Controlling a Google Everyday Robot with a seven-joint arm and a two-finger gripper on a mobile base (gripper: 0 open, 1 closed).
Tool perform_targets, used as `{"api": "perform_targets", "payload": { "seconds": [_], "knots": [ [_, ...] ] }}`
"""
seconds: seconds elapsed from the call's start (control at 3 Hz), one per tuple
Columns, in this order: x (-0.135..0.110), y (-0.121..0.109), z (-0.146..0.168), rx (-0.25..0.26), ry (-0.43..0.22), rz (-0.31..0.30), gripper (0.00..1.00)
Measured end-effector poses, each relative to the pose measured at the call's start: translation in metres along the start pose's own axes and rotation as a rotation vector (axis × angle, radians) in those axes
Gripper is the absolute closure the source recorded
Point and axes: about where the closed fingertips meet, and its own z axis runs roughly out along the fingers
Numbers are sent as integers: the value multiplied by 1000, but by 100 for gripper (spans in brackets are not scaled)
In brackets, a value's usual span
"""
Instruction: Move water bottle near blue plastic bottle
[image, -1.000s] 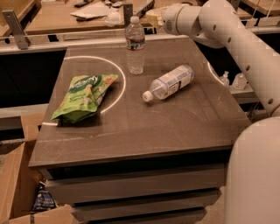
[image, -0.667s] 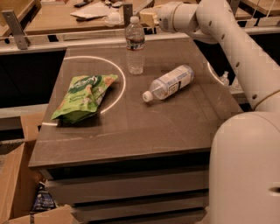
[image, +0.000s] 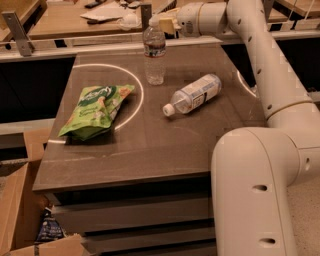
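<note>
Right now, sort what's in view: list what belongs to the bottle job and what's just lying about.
Job: water bottle, upright at the back; blue plastic bottle, on its side; tool, beside the water bottle's cap.
Lying about: green snack bag; cardboard box beside the table.

A dark grey-brown square bench (image: 150, 150) stands here. An open brown cardboard box (image: 17, 205) sits off its near left corner, and a light wooden table (image: 65, 20) lies beyond its far edge, where the robot's hand (image: 169, 24) hangs.

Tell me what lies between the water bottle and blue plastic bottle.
Only bare table, in the camera view. The gripper is beside the cap of the water bottle, apart from the blue plastic bottle.
</note>
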Motion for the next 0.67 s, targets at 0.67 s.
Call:
{"api": "perform_targets", "payload": {
  "seconds": [0.67],
  "knots": [
    [10, 67, -32, -271, 78, 25, 100]
  ]
}}
